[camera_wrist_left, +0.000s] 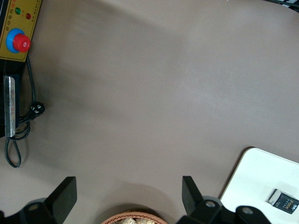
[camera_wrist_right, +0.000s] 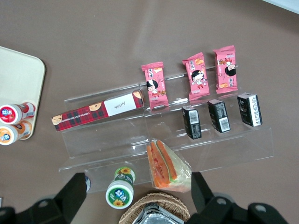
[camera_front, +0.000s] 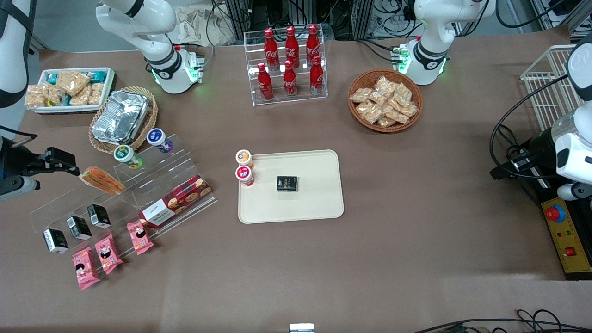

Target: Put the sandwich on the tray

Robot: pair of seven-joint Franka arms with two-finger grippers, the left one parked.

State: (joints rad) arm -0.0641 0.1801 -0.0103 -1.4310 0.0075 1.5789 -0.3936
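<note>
The sandwich, a clear-wrapped wedge with orange, white and green layers, lies on the top step of a clear acrylic shelf; it also shows in the right wrist view. My right gripper hangs open and empty above that shelf, just off the sandwich's end toward the working arm's end of the table. In the wrist view its fingers stand wide apart, and the gripper is over the sandwich and a green-lidded cup. The cream tray lies mid-table and shows in the wrist views.
The shelf holds black cartons, pink snack packets, a cookie box and two cups. A wicker basket with a foil container is close by. Two cups and a black carton sit on the tray.
</note>
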